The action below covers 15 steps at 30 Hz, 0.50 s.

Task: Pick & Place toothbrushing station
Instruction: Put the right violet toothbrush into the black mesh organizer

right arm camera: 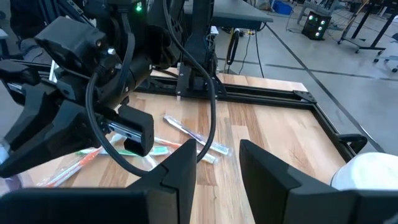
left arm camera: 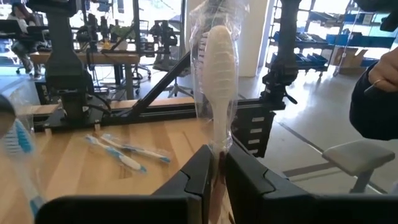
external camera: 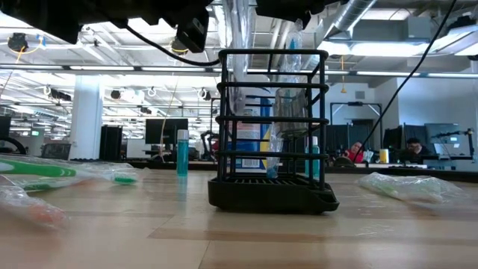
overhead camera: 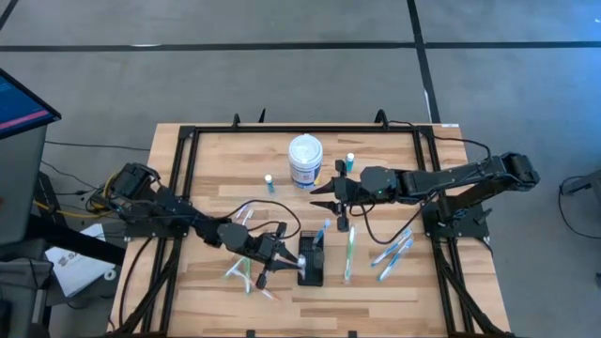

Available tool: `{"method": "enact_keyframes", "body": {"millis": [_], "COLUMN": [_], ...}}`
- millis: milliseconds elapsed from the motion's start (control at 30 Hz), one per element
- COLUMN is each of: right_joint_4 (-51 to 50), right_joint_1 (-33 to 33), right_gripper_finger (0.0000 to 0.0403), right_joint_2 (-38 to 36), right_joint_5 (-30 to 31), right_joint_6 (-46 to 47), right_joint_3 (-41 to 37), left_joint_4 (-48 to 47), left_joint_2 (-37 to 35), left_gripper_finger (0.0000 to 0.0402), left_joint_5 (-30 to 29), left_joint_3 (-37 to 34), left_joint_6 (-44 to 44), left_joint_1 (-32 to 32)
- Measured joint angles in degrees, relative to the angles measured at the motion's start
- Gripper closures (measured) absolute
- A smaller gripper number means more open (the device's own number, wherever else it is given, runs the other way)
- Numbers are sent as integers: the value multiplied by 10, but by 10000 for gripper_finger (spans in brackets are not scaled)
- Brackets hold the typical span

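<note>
The wooden surface (overhead camera: 214, 178) holds a white tub (overhead camera: 305, 161) near its far edge and the black toothbrushing station (overhead camera: 311, 260) near its near edge. The left gripper (overhead camera: 278, 252), just beside the station, has its jaws closed on a wrapped toothbrush (left arm camera: 219, 68). The right gripper (overhead camera: 331, 192) hangs near the tub with its jaws open and holding nothing.

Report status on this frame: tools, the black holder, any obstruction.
Left tool pinching wrapped white toothbrush. Right tool open, empty. Black holder upright. Loose toothbrushes nearby.
</note>
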Motion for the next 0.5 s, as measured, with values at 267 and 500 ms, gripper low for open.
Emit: {"method": "enact_keyframes", "body": {"millis": [267,500], "right_joint_4": [0,0], "right_joint_1": [0,0], "right_gripper_finger": [290,290], "right_joint_2": [0,0], "right_joint_5": [0,0], "right_joint_6": [0,0], "right_joint_3": [0,0], "left_joint_4": [-1,18], "left_joint_2": [7,24], "left_gripper_finger": [362,366], "left_joint_5": [0,3], "left_joint_3": [0,-1], "left_joint_6": [2,18], "left_joint_1": [0,-1]}}
